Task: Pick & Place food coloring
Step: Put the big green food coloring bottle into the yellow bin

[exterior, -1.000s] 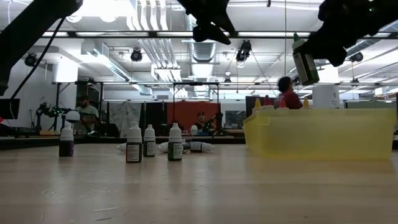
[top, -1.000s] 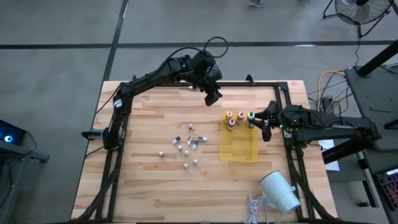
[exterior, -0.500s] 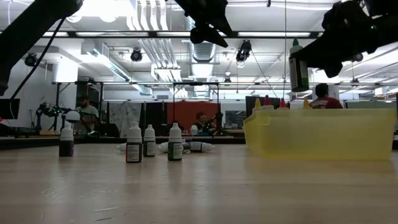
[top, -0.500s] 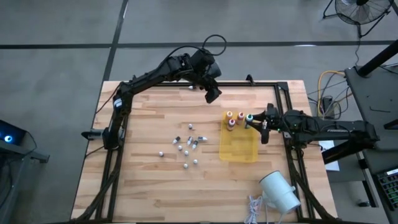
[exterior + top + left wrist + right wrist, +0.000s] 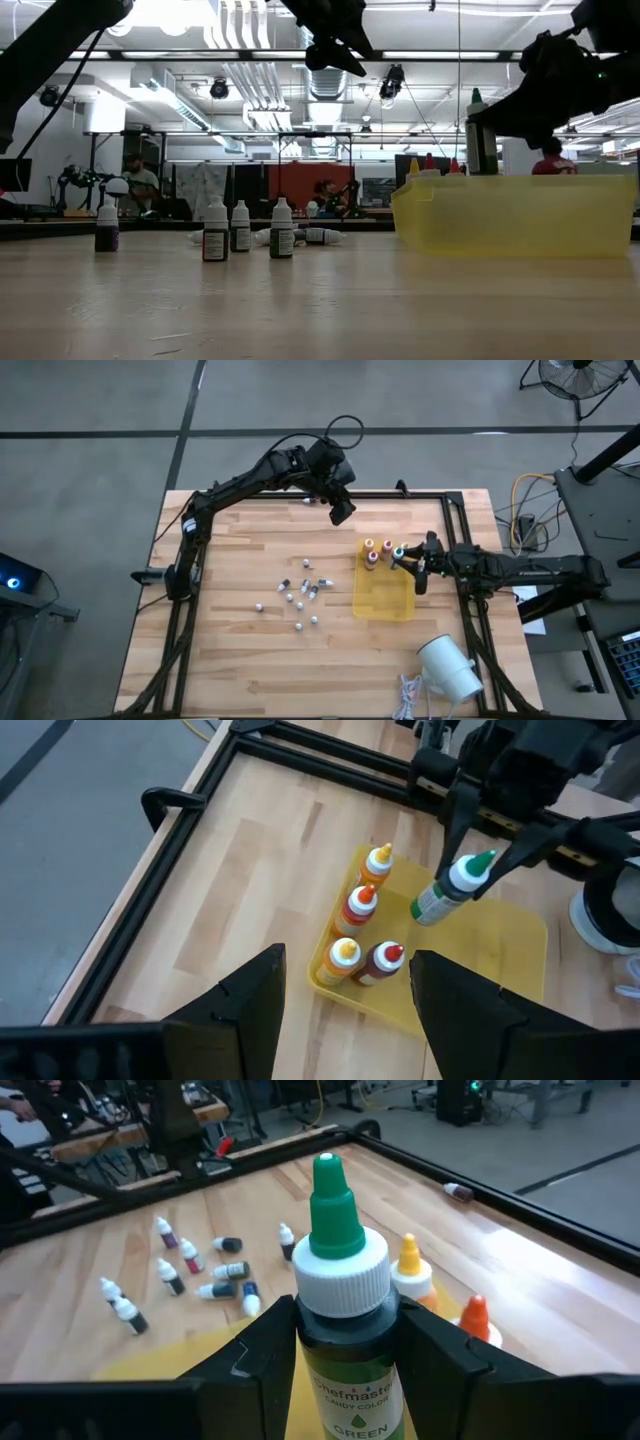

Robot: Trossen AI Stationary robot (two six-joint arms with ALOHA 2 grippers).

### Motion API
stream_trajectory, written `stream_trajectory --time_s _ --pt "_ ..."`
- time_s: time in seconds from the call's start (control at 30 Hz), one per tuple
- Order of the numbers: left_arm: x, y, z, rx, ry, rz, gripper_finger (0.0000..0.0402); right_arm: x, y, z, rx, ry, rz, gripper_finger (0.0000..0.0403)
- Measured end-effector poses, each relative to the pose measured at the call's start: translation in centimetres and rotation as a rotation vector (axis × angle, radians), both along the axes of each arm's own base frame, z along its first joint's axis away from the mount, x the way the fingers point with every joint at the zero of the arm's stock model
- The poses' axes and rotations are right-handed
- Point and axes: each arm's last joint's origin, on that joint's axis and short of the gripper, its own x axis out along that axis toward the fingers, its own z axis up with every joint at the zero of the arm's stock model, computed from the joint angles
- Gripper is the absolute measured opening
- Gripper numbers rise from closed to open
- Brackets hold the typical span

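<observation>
I have the right gripper point(image 5: 410, 557) clamped on the green-topped bottle point(image 5: 345, 1330), holding it upright above the yellow tray point(image 5: 384, 600). Just beside it, four other bottles point(image 5: 362, 930) stand in the tray's corner. The small vials point(image 5: 300, 596) lie scattered on the table point(image 5: 240, 660), well away from that gripper. My left gripper point(image 5: 340, 512) hangs above the table's far side, fingers parted and empty.
</observation>
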Motion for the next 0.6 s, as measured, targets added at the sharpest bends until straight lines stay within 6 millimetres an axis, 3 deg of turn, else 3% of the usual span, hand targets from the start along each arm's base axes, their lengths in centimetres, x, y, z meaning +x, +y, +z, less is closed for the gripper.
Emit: stream_trajectory --time_s 0.17,0.37,0.6 --pt "0.0 0.1 0.0 0.007 0.002 0.006 0.0186 -0.1 0.0 -1.3 -0.009 0.030 -0.015 0.0137" --pt "-0.1 0.1 0.0 0.016 0.007 0.018 0.0186 -0.2 0.0 -2.3 -0.008 -0.074 -0.022 0.0137" --pt "-0.1 0.2 0.0 0.020 0.010 0.023 0.0186 -0.3 -0.1 -2.7 -0.013 -0.062 -0.048 0.0137"
